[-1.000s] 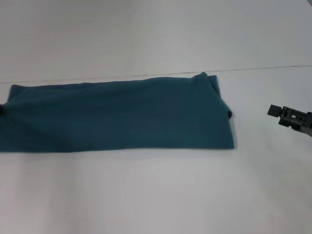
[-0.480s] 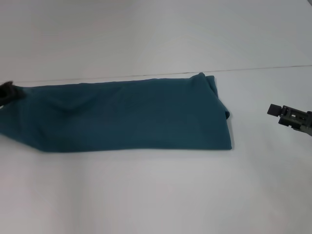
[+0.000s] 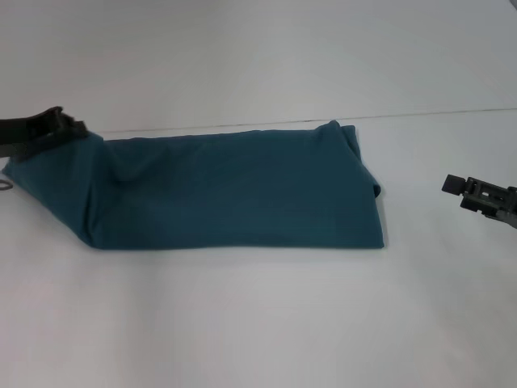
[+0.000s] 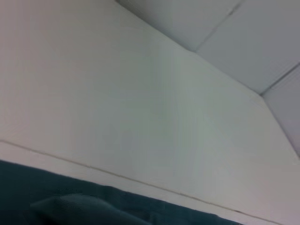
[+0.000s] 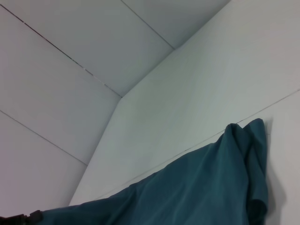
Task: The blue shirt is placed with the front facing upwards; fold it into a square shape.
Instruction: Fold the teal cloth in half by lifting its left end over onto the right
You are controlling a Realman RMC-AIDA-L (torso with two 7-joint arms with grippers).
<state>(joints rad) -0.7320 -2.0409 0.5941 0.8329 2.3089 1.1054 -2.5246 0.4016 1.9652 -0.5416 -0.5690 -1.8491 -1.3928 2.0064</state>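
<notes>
Teal-blue cotton shirt (image 3: 234,190), folded into long band, lies on white worktop (image 3: 258,323), long axis left-right. Left claw (image 3: 69,129) pinches band's raised left end, remainder stretching rightward from it. Right claw (image 3: 459,187) well apart beyond right end; fingers' state unclear.

Soft, even light is falling from above, leaving the table (image 3: 258,323) pale and glare-free. The shirt (image 3: 242,194) is casting only a thin shadow along its near edge (faint, hardly a line). The left wrist view is looking hazy, its cloth out of focus.
</notes>
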